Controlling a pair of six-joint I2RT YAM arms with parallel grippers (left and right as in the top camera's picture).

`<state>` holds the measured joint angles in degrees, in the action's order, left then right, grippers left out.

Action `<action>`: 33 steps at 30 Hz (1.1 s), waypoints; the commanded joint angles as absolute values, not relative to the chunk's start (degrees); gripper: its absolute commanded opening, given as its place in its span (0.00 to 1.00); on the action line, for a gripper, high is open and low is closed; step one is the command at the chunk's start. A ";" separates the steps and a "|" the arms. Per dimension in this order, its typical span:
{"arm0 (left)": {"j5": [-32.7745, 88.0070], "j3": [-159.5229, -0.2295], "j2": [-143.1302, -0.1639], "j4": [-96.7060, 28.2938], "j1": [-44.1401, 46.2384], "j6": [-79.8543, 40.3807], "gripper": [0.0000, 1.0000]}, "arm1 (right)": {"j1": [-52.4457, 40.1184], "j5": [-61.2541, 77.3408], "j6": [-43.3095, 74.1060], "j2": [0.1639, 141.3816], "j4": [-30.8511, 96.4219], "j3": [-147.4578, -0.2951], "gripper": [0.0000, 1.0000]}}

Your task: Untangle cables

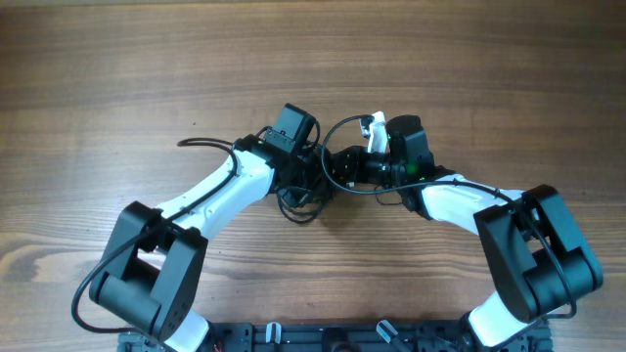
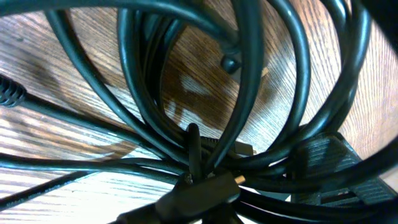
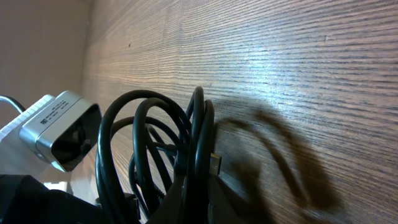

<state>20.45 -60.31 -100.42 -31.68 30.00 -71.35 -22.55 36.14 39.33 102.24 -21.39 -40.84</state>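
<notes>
The cables are thin black cords bunched in loops at the table's middle, between my two arms. One loose end trails off to the left. My left gripper is shut on the bunch. In the left wrist view the cables fill the frame and converge on a gold-tipped plug at the bottom, hiding the fingers. My right gripper faces it from the right, shut on the same bunch. The right wrist view shows upright loops and a metal plug tip pinched at that gripper.
The wooden table stretches wide around the bunch. The left arm's grey camera box sits close to the loops in the right wrist view. Both arm bases stand at the near edge.
</notes>
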 commanded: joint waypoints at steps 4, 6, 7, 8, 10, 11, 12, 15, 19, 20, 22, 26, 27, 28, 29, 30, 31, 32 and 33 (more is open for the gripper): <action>18.22 -57.43 -96.49 -33.43 27.24 -64.40 0.04 | -23.62 41.95 40.45 102.19 -22.98 -41.89 0.04; 19.88 -57.43 -93.76 -33.41 25.98 -63.35 0.04 | -23.62 41.93 40.45 102.19 -22.96 -41.89 0.04; 21.06 -57.43 -92.44 -33.43 25.28 -63.35 0.04 | -23.62 41.93 40.45 102.19 -22.96 -41.89 0.04; 22.61 -57.43 -91.29 -33.41 24.51 -63.35 0.04 | -23.62 41.93 40.45 102.19 -22.96 -41.89 0.05; 25.32 -57.43 -89.60 -33.39 23.16 -63.35 0.04 | -23.62 41.91 40.45 102.19 -22.96 -41.89 0.04; 27.00 -57.43 -88.71 -33.39 22.20 -63.22 0.04 | -23.62 41.89 40.45 102.19 -22.96 -41.89 0.04; 28.38 -57.43 -88.18 -33.39 21.41 -63.13 0.04 | -23.62 41.91 40.45 102.19 -22.90 -41.89 0.04; 32.25 -57.43 -87.61 -33.36 19.18 -62.65 0.04 | -23.62 41.91 40.47 102.19 -22.61 -41.89 0.04; 39.66 -57.41 -87.64 -32.75 16.01 -59.90 0.04 | -23.62 41.71 40.36 102.19 -21.96 -41.89 0.04; 41.65 -57.41 -87.64 -32.40 15.35 -59.02 0.04 | -23.62 41.71 40.25 102.19 -21.85 -41.89 0.04; 44.99 -57.41 -87.64 -31.75 14.17 -58.22 0.04 | -23.62 41.50 40.23 102.19 -21.74 -41.89 0.04; 52.23 -57.41 -87.64 -29.87 11.09 -57.12 0.04 | -23.62 41.19 40.23 102.19 -21.58 -41.89 0.04; 53.34 -57.41 -87.64 -29.52 10.37 -57.12 0.04 | -23.62 40.84 40.23 102.19 -21.34 -41.89 0.04; 54.37 -57.41 -87.64 -28.97 9.65 -56.90 0.04 | -23.62 40.53 40.23 102.19 -21.17 -41.89 0.04; 54.94 -57.41 -87.64 -28.49 9.10 -56.82 0.04 | -23.62 40.21 40.25 102.19 -20.86 -41.89 0.04; 55.31 -57.41 -87.64 -28.14 8.54 -56.73 0.04 | -23.62 39.92 40.25 102.19 -20.53 -41.89 0.04; 55.53 -57.41 -87.64 -27.90 7.92 -56.75 0.04 | -23.62 39.81 40.25 102.19 -20.29 -41.89 0.04; 55.72 -57.41 -87.64 -27.81 7.42 -56.73 0.04 | -23.62 39.81 40.23 102.19 -20.25 -41.89 0.04; 55.94 -57.41 -87.64 -27.81 7.01 -56.73 0.04 | -23.62 39.81 40.23 102.19 -20.12 -41.89 0.04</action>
<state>48.99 -56.53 -90.08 -29.41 9.52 -58.50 -23.27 40.88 41.12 102.10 -21.58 -42.26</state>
